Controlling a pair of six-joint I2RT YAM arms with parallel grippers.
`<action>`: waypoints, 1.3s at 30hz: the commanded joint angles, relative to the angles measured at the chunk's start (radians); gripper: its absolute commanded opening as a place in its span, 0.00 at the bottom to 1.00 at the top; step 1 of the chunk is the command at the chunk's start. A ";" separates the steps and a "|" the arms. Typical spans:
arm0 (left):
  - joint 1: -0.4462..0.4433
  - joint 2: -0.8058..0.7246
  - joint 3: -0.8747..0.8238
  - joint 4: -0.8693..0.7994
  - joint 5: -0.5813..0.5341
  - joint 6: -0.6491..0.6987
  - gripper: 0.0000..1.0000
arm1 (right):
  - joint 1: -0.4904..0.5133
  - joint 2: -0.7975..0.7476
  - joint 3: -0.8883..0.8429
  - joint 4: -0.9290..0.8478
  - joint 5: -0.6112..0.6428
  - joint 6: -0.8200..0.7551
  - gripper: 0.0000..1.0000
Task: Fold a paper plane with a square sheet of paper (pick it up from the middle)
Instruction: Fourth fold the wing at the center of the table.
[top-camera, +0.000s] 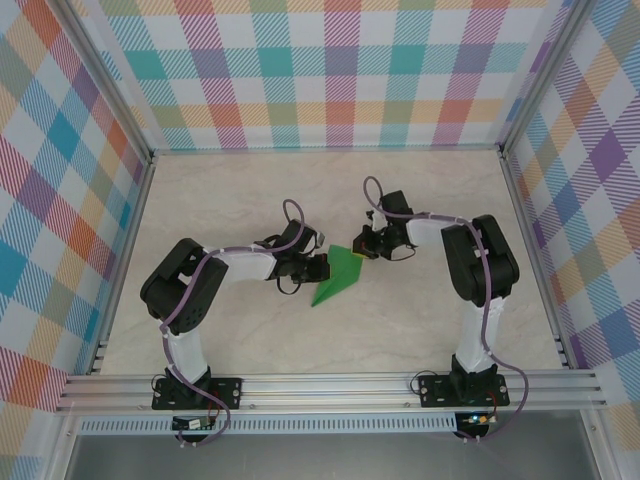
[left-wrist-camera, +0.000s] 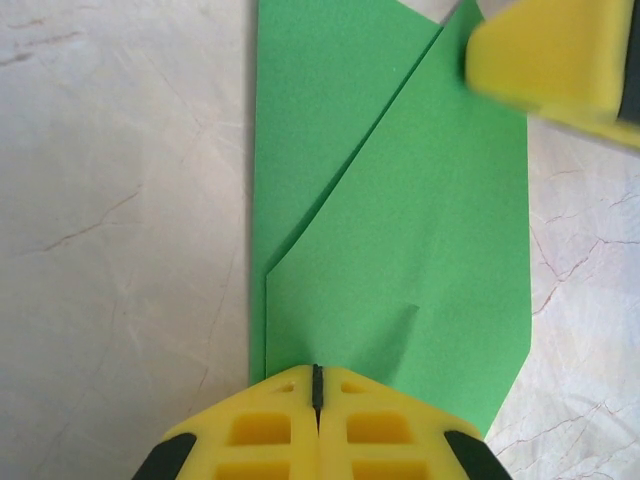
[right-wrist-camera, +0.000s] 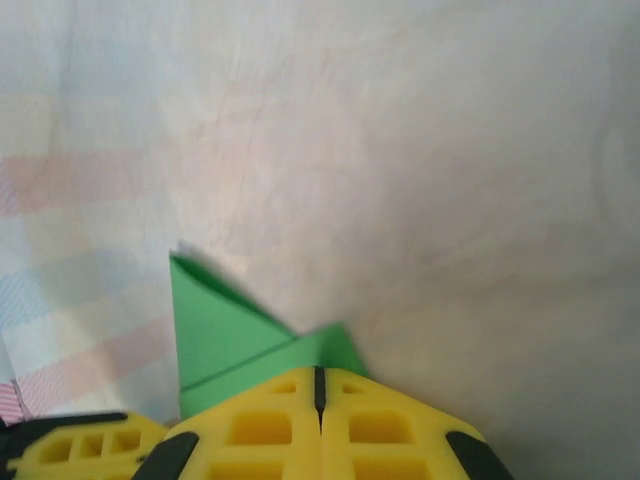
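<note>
The square sheet of paper (top-camera: 338, 276) lies on the table as a bright green creased shape, its point aimed at the near left. In the left wrist view the paper (left-wrist-camera: 420, 230) shows a diagonal fold line and an overlapping flap. My left gripper (top-camera: 321, 268) (left-wrist-camera: 317, 374) is shut, and its tips rest on the paper's left edge. My right gripper (top-camera: 364, 247) (right-wrist-camera: 320, 372) is also shut and sits over the far right corner of the paper (right-wrist-camera: 225, 335), where a small flap sticks up beside the tips. One right finger (left-wrist-camera: 545, 55) shows in the left wrist view.
The pale marble-patterned table (top-camera: 300, 200) is ringed by checked walls (top-camera: 330, 70). An aluminium rail (top-camera: 330, 388) runs along the near edge, with both arm bases bolted to it.
</note>
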 joint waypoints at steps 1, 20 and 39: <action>-0.011 0.065 -0.034 -0.226 -0.062 0.032 0.00 | -0.048 0.013 0.057 0.002 0.117 0.002 0.02; -0.017 0.064 -0.008 -0.203 -0.074 0.020 0.00 | 0.125 -0.052 -0.097 0.110 -0.089 0.102 0.03; -0.024 -0.099 0.074 -0.081 0.018 -0.148 0.07 | 0.125 0.028 -0.082 -0.036 0.058 0.100 0.01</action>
